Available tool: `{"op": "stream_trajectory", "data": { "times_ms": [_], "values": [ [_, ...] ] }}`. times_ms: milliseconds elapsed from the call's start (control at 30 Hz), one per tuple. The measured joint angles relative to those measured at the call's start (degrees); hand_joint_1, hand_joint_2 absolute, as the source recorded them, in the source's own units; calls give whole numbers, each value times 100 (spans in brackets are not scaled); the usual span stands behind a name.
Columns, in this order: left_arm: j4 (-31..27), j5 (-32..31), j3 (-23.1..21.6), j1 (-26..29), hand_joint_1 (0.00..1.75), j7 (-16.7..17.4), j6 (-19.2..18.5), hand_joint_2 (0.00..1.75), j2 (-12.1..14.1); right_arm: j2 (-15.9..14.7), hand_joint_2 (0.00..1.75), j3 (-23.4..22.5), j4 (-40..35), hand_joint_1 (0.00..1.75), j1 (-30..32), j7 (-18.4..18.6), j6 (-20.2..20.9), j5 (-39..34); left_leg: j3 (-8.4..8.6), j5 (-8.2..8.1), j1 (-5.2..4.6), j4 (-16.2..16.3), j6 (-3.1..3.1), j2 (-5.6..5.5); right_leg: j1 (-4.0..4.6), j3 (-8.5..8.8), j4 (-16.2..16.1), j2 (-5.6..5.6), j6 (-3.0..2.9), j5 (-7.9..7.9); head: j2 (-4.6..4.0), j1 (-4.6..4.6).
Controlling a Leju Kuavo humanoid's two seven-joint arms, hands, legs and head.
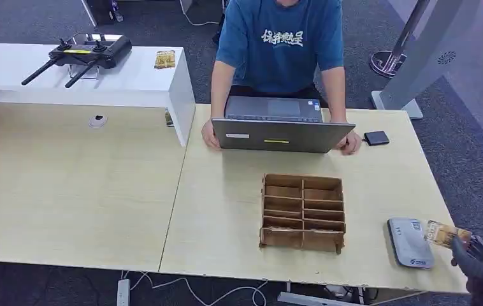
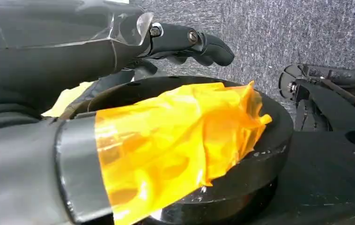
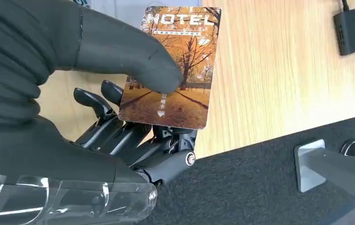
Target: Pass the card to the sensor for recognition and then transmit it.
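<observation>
The card (image 1: 444, 233) is an orange "HOTEL" card with an autumn tree picture. My right hand (image 1: 481, 258) holds it at the table's near right corner, just right of the flat grey sensor (image 1: 410, 242). In the right wrist view the thumb (image 3: 133, 56) presses the card (image 3: 175, 65) against the fingers (image 3: 133, 136) behind it, above the wooden tabletop near its edge. My left hand (image 2: 189, 42) hangs over grey carpet with its fingers slightly bent and nothing in them.
A wooden compartment box (image 1: 302, 211) stands mid-table, left of the sensor. A person (image 1: 280, 44) sits across the table with both hands at a laptop (image 1: 281, 132). A small black device (image 1: 376, 138) lies beside the laptop. A white shelf (image 1: 130, 80) carries a black controller (image 1: 86, 54).
</observation>
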Motion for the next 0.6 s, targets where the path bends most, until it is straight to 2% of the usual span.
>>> {"op": "stream_trajectory", "data": {
  "times_ms": [600],
  "values": [
    [0, 4, -2, 0, 0, 2, 2, 0, 0, -166, 175, 337, 221, 175, -8, 92, -2, 122, 0, 0, 0, 0, 0, 0, 0, 0, 0, 0, 0, 0, 0, 0]
  ]
}}
